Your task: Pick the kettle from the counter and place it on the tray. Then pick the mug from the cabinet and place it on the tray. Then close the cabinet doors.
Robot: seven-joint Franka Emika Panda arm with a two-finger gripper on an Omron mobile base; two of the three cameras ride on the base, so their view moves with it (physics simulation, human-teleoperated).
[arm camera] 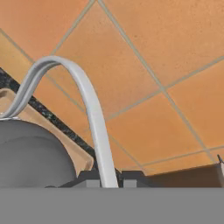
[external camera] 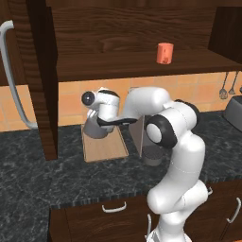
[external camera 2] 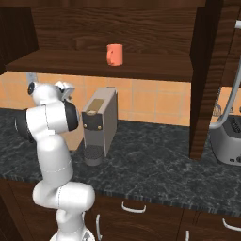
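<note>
The kettle [external camera: 96,128], a stiff, rounded, likely slippery-bodied thing best held by its thin arched handle [arm camera: 89,100], hangs just below the pincer [arm camera: 109,177], which is nipped nearly shut on that handle, over the tray [external camera: 105,147].

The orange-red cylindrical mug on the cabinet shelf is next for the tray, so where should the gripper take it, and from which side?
Probably across the body of the orange-red cylindrical mug, coming in level from the open front of the dark brown wooden wall cabinet. It stands upright near the shelf's front edge with bare shelf either side. I cannot tell where its handle points, so the plain round wall looks safest.
</note>
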